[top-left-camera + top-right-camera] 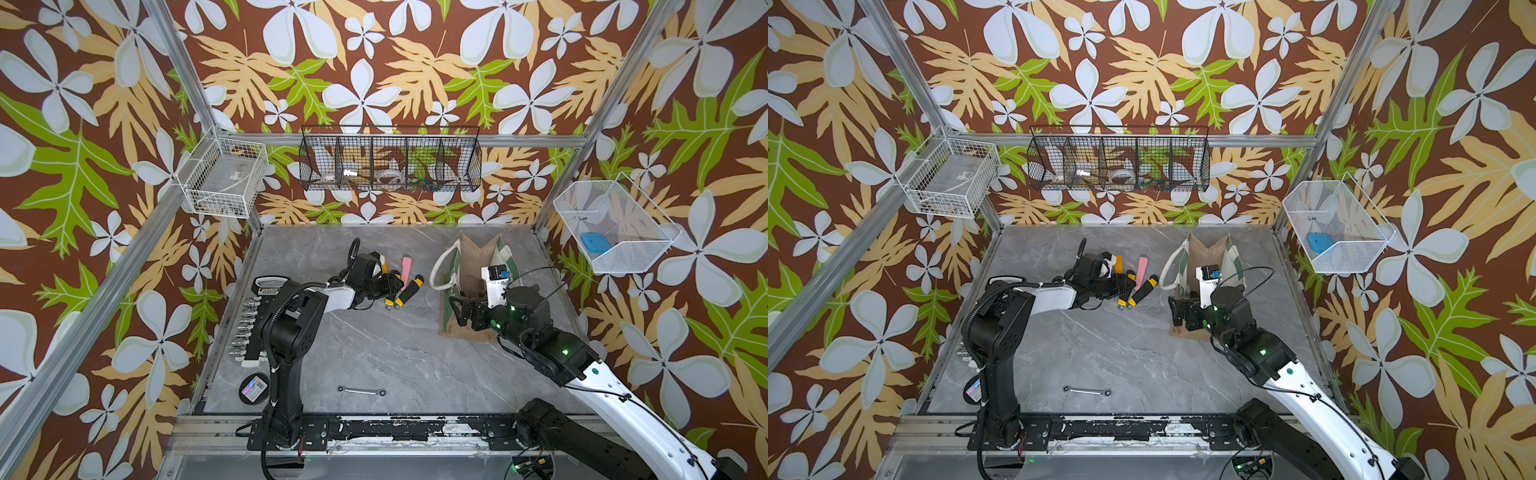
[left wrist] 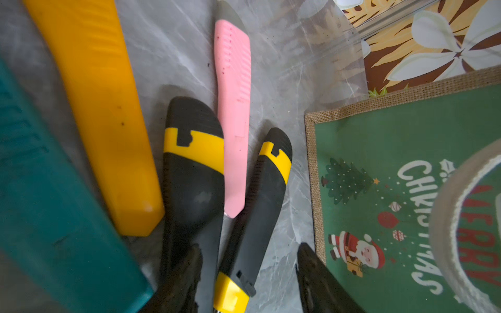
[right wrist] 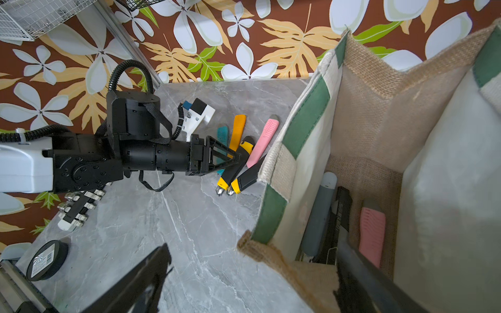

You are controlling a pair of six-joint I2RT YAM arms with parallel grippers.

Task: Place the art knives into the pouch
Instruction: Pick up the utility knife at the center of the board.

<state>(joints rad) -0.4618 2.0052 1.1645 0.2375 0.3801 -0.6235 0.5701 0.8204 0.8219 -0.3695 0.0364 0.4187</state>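
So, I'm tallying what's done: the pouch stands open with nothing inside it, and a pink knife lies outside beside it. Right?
Not quite. The pouch does stand open and a pink knife lies outside beside it, but it isn't empty: the right wrist view shows a grey knife, a black one and a second pink knife lying at its bottom.

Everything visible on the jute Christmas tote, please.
The boxy tan jute tote stands upright on the grey marble-look tabletop, mouth open. It has a green Santa-and-tree "Merry Christmas" front panel, green-and-white striped lining and a white rope handle. Inside lie a grey pen-shaped knife, a black tool and a pink ribbed knife. The open right gripper straddles its near wall, one finger inside.
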